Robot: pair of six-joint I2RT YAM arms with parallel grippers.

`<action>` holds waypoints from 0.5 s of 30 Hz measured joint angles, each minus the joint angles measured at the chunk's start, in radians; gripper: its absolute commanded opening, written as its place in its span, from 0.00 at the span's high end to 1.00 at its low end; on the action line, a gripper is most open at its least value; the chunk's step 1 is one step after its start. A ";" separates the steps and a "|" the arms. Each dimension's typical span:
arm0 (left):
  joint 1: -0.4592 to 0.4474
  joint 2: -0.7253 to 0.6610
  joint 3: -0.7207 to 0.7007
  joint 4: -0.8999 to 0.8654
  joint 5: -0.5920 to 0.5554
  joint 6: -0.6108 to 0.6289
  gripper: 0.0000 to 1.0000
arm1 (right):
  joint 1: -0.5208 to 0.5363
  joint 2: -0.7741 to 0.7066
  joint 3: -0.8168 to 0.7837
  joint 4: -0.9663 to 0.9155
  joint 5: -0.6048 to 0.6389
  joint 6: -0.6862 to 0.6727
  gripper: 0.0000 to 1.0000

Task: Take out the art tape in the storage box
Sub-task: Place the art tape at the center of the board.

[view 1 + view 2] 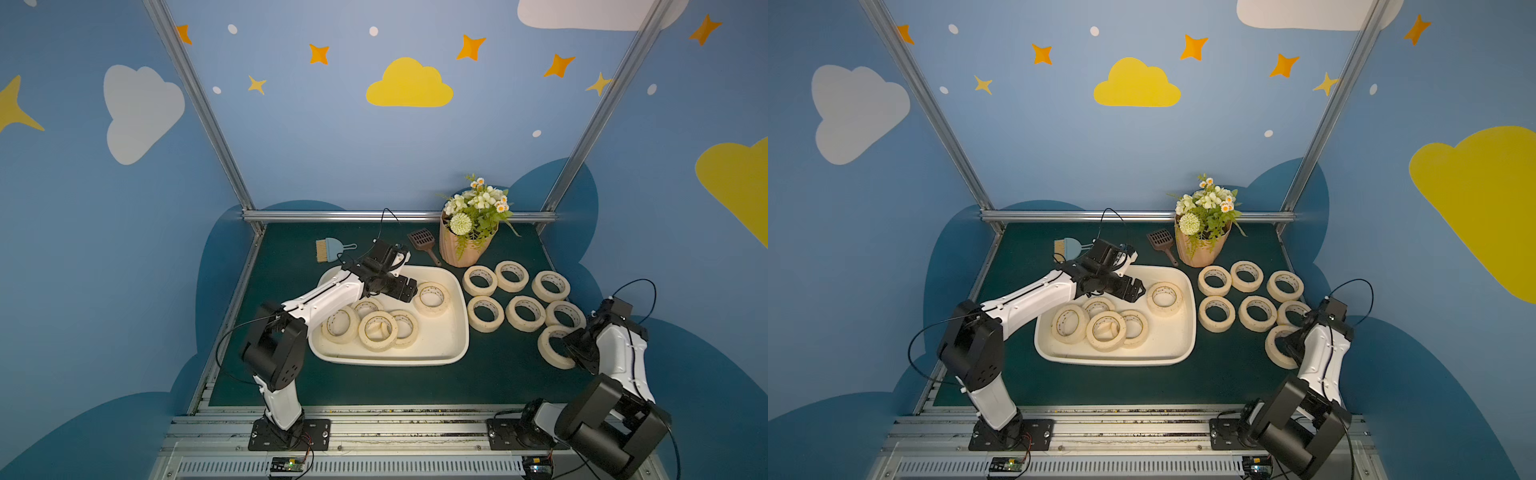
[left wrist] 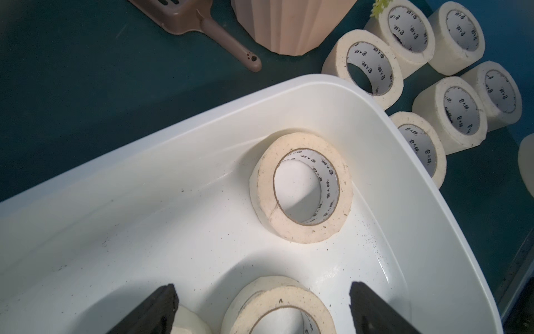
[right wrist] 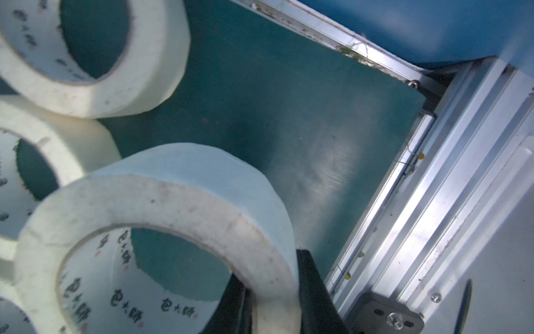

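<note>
Five art tape rolls (image 1: pixel 377 330) lie in the storage box (image 1: pixel 453 357) under our released left tool (image 1: pixel 410 291); our right tool (image 3: pixel 274 302) clamps another roll (image 3: pixel 161 199) outside by its wall — a thin pinch we fear may slip.

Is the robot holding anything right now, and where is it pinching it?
The right claw pinches one tape roll by its wall, one finger inside the hole and one outside. The left claw is open, holding nothing.

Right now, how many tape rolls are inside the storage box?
5 rolls: one alone far right in the storage box; four clustered near left. The left arm may hide another.
</note>
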 measured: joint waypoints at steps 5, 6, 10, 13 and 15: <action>-0.006 0.092 0.042 0.006 0.015 0.006 0.05 | -0.162 0.047 -0.045 0.058 -0.005 -0.014 1.00; -0.006 0.111 0.046 0.007 0.016 0.007 0.05 | -0.179 0.073 -0.047 0.072 0.004 -0.016 1.00; -0.006 0.174 0.052 0.006 0.015 0.006 0.05 | -0.189 0.164 -0.052 0.139 0.028 -0.016 1.00; -0.006 0.195 0.052 0.006 0.011 0.006 0.05 | -0.179 0.207 -0.051 0.184 0.041 -0.011 1.00; -0.006 0.202 0.054 0.007 0.007 0.006 0.05 | -0.163 0.225 -0.045 0.193 0.050 -0.004 1.00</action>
